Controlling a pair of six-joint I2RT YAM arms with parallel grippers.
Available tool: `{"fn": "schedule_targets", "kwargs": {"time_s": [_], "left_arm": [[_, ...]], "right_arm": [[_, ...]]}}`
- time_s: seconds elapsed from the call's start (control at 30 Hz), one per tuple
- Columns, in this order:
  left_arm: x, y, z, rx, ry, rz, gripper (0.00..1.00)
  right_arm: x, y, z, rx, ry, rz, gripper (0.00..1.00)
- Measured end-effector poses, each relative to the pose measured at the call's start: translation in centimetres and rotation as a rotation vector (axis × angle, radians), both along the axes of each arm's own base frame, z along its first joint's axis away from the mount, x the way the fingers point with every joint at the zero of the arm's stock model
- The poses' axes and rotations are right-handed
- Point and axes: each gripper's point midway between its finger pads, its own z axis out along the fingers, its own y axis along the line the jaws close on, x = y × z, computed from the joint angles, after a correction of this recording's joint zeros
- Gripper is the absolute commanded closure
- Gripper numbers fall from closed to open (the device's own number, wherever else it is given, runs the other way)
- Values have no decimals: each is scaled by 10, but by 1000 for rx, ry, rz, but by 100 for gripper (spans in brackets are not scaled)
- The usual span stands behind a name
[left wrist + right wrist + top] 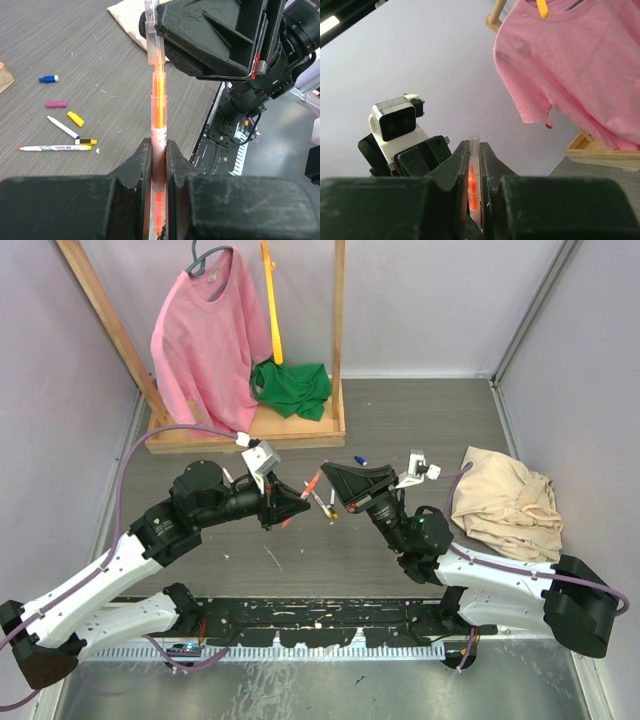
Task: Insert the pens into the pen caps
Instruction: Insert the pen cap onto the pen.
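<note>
My left gripper (159, 150) is shut on the white-and-orange barrel of an orange pen (158, 107), held above the table. My right gripper (474, 150) is shut on a clear pen cap (474, 142). The pen's orange tip sits inside that cap (151, 30), so the pen spans both grippers. In the top view the two grippers meet at mid-table, left (292, 502) and right (335, 485). On the table lie a blue cap (48, 78), a magenta cap (56, 104), a yellow cap (75, 118) and two more pens (62, 127) (55, 147).
A beige cloth (510, 502) lies at the right of the table. A wooden rack (250, 430) stands at the back with a pink sweater (210, 330) and a green cloth (290, 388). Purple cables loop from both arms.
</note>
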Motion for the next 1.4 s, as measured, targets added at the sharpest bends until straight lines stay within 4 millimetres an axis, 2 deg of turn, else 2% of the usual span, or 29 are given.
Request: {"fn": "schedule_targets", "kwargs": {"time_s": [0.67,0.87,1.07,1.2,1.4], "left_arm": [[4,-3,-5,-9,72,35,100],[5,-2,-6,-16,105,53,100],[6,-2,-4,-28,111,65,100],[8,-1,1,-46,101,77,100],[8,3,8,-63,83,97,100]], "right_arm": [[-1,14,-11,-37,-16,59,98],[-1,17,-11,-22,-20,77,90],[-4,18,-11,-29,-22,93,72],[-13,22,-17,-79,-18,125,59],[-23,8,-9,-112,-38,109,54]]}}
